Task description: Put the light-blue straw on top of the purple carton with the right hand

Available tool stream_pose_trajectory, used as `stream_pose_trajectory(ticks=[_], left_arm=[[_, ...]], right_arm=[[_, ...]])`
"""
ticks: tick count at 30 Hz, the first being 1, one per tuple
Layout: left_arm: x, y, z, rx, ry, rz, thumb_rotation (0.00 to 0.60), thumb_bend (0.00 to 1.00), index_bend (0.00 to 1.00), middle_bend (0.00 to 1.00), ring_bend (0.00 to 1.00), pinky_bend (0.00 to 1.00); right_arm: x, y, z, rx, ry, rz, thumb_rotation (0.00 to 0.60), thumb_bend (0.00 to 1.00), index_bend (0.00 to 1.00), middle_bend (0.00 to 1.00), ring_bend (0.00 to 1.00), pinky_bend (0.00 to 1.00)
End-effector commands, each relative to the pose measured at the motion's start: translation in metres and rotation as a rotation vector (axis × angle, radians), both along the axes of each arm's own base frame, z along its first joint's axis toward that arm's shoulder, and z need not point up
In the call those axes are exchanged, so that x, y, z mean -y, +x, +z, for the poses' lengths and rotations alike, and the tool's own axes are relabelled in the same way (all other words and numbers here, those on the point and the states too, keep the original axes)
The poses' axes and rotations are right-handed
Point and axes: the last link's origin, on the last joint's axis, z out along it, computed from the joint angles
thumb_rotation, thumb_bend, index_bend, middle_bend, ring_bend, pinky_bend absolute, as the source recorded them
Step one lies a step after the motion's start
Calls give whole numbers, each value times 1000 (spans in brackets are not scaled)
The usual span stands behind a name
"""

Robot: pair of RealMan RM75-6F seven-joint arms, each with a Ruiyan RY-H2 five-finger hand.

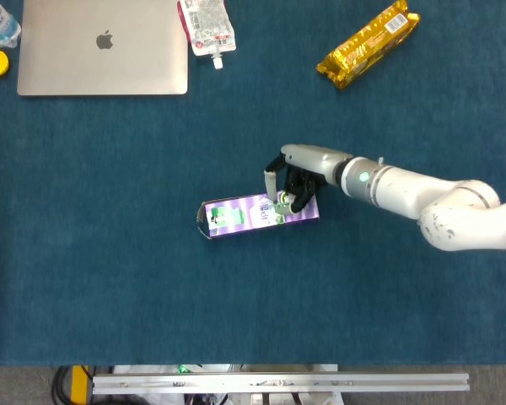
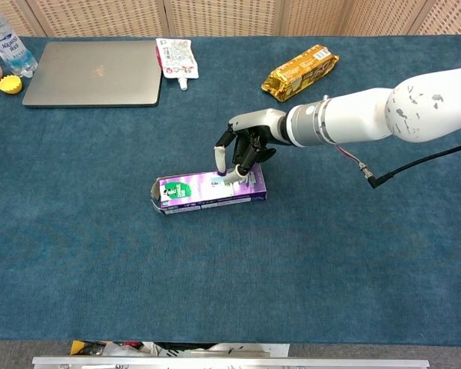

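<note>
1 flat purple rectangular carton (image 1: 257, 213) lies on its side mid-table in your head view, long axis left-right, open flap end pointing left. Your right hand (image 1: 291, 182) hangs over its right end, fingers curled; the light-blue straw is not discernible. Chest view: same carton (image 2: 207, 191), hand (image 2: 242, 151) fingertips touching its top; whether they grip anything is unclear.
</note>
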Motion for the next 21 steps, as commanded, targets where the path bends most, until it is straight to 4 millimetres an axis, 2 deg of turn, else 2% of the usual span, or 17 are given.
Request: stream_pose_trajectory(ticks=[1,17,21], left_arm=[[0,0,0,1,-1,1,600,258,218,143,148,155],[0,-1,-3,0,-11,4,600,258,217,143,148,155],[1,-2,-3,0,-11,6,600,258,217,143,148,155]], right_arm=[[3,-2,2,-15,-38,46,600,209,554,1000,1000,1000],[-4,-14,36,-36,-122,137,600,217,551,1000,1000,1000],[-10,-19,40,-63,-116,175,600,270,551,1000,1000,1000]])
